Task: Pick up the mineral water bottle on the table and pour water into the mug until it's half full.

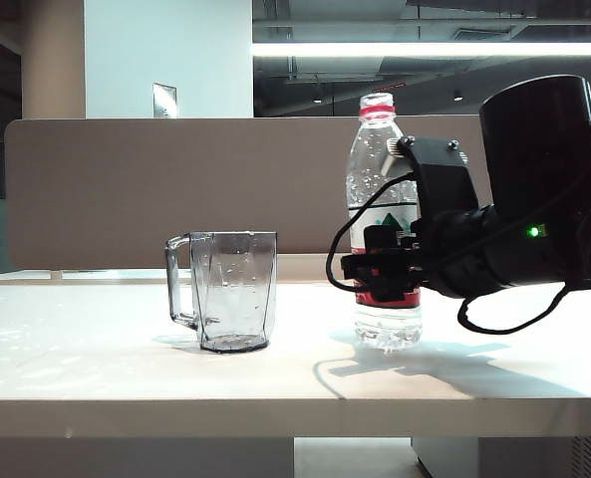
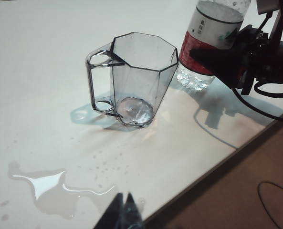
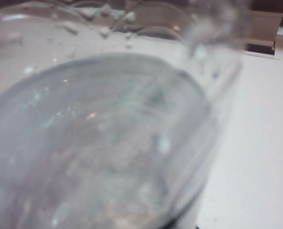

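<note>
Two tools: the right tool (image 1: 383, 267) brackets the upright mineral water bottle (image 1: 380, 169), grip seemingly closed, mug (image 1: 233, 289) beyond it on the table (image 1: 96, 349); the left tool (image 2: 122, 212) looks pinched, empty.

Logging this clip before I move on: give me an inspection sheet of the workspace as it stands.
Surface: off-white table; spilled puddle and droplets near the left gripper.
Job's things: bottle upright, red neck ring, partly full. Mug upright beside it, apart, handle facing away from the bottle; looks about empty.
Clutter: nothing seen.
Grippers: right gripper at the bottle's label, jaws around it; firm grip cannot be told. Left gripper low over the table near the puddle, fingertips together.
Cables: black cables looping off the right arm.
Surroundings: grey partition behind the table; ceiling light strip.
</note>
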You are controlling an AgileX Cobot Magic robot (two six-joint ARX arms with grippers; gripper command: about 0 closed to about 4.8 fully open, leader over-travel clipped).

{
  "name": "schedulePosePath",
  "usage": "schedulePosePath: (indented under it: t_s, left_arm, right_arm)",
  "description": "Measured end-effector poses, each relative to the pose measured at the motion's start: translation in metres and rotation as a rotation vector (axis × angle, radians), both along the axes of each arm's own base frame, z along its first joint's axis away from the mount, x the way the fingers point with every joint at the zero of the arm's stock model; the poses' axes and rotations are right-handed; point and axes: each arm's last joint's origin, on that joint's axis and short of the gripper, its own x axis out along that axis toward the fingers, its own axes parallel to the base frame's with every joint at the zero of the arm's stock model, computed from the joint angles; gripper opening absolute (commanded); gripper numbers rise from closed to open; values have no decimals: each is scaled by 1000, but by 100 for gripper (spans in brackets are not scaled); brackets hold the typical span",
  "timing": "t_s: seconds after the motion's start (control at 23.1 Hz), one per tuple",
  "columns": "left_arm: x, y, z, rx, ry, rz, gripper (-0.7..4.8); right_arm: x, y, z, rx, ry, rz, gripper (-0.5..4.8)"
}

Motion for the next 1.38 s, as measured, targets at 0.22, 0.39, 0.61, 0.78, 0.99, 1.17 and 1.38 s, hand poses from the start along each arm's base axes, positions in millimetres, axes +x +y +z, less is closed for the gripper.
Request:
schedulePosePath:
  t_s: [0.22,0.39,0.61,0.78,0.99,1.17,1.38]
  left_arm:
    - [0,0,0,0,0,0,-5]
    - [0,0,0,0,0,0,-5]
    - [0,0,0,0,0,0,-5]
    - [0,0,0,0,0,0,-5]
    - [0,0,0,0,0,0,-5]
    - [0,0,0,0,0,0,-5]
    - [0,0,0,0,0,0,-5]
  right_arm:
    - [-1,0,4,-81,-22,21,228]
    - [5,3,14,-236,-25,48,228]
    - [19,9,28,-514,-41,49,229]
    - [28,9,37,-765,-118,-31,229]
    - [34,10,45,-995,-186,-86,229]
    - [35,10,49,-1077,-228,-96,229]
    - [35,10,52,-1208,-288,-77,229]
